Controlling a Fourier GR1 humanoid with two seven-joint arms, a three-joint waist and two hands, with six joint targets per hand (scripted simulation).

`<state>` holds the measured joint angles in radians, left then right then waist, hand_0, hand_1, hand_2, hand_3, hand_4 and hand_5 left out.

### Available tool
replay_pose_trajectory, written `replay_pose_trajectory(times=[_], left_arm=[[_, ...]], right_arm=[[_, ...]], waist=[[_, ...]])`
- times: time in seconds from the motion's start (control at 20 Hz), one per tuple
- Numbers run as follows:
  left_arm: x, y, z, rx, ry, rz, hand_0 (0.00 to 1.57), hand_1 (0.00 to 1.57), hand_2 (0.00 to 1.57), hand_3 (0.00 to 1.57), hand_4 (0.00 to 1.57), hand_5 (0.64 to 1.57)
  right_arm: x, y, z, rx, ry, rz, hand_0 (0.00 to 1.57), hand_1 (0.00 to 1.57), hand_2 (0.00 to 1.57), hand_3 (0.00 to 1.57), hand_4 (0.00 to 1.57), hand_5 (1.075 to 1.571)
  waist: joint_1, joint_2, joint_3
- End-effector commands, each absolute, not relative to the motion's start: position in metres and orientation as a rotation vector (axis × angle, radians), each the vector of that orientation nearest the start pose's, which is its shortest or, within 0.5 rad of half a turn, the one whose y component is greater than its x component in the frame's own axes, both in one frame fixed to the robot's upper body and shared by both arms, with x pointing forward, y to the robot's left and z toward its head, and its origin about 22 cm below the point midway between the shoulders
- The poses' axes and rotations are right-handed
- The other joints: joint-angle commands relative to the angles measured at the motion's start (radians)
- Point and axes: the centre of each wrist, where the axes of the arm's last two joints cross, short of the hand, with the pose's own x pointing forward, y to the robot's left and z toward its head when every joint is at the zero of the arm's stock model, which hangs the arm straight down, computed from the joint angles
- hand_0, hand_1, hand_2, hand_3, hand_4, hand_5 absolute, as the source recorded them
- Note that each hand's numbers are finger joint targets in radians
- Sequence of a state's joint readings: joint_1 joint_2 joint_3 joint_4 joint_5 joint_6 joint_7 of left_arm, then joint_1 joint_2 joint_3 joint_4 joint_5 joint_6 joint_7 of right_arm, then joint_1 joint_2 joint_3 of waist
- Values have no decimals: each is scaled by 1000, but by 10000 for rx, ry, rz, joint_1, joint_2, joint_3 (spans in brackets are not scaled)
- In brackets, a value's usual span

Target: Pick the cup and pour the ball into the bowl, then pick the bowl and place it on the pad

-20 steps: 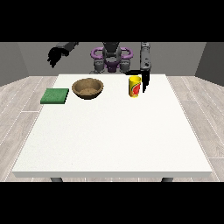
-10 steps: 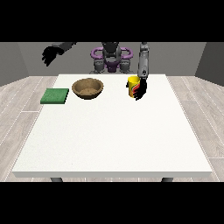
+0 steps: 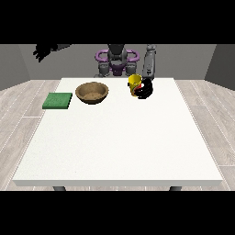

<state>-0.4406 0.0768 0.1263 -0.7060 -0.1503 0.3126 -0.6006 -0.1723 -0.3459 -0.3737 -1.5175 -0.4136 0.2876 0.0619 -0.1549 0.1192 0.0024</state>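
A yellow cup (image 3: 134,82) with a red mark is held a little above the far part of the white table (image 3: 119,137), tilted slightly. The hand at the view's right (image 3: 145,89) has its black fingers curled round the cup's side. The ball is hidden from this view. Left of the cup stands a brown wooden bowl (image 3: 92,92), upright on the table. Further left lies a flat green pad (image 3: 58,100). The hand at the view's left (image 3: 42,51) is raised high beyond the table's far left corner, its fingers spread.
The robot's torso (image 3: 117,62) stands behind the table's far edge. Grey plank floor surrounds the table on all sides.
The hand at the view's right closed round the cup and lifted it slightly towards the bowl. The hand at the view's left rose higher and further out to the left.
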Motion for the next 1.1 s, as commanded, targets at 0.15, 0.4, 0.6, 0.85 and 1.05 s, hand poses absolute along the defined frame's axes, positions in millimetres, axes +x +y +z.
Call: replay_pose_trajectory(times=[0.15, 0.4, 0.6, 0.85, 1.05], left_arm=[[345, 193, -55, 5942, -16656, -4630, 1298, 1298, 1571, 1571, 1398, 1488], [358, 152, -45, 8632, -16542, -7459, 1362, 1362, 1571, 1571, 1448, 1533], [373, 126, -25, 9316, -15785, -8593, 1362, 1362, 1571, 1571, 1448, 1533], [382, 87, -7, 10665, -14961, -10710, 1361, 1361, 1571, 1571, 1441, 1545], [397, 61, 30, 12499, -14801, -11842, 1311, 1311, 1571, 1571, 1470, 1529]], right_arm=[[258, -405, 56, 278, -16114, -1077, 0, 0, 0, 276, 639, 1564], [262, -405, 44, 276, -15933, -1053, 0, 0, 0, 193, 661, 1563], [263, -401, 32, 493, -15965, -1243, 0, 0, 0, 97, 677, 1559], [259, -418, 24, 516, -15476, -1344, 0, 0, 0, 0, 685, 1559], [268, -417, 22, 674, -15944, -1295, 0, 0, 0, 172, 699, 1560]], waist=[[351, -1595, 13], [364, -1555, 33], [425, -1608, -5], [419, -1919, -1], [329, -1597, 3]])
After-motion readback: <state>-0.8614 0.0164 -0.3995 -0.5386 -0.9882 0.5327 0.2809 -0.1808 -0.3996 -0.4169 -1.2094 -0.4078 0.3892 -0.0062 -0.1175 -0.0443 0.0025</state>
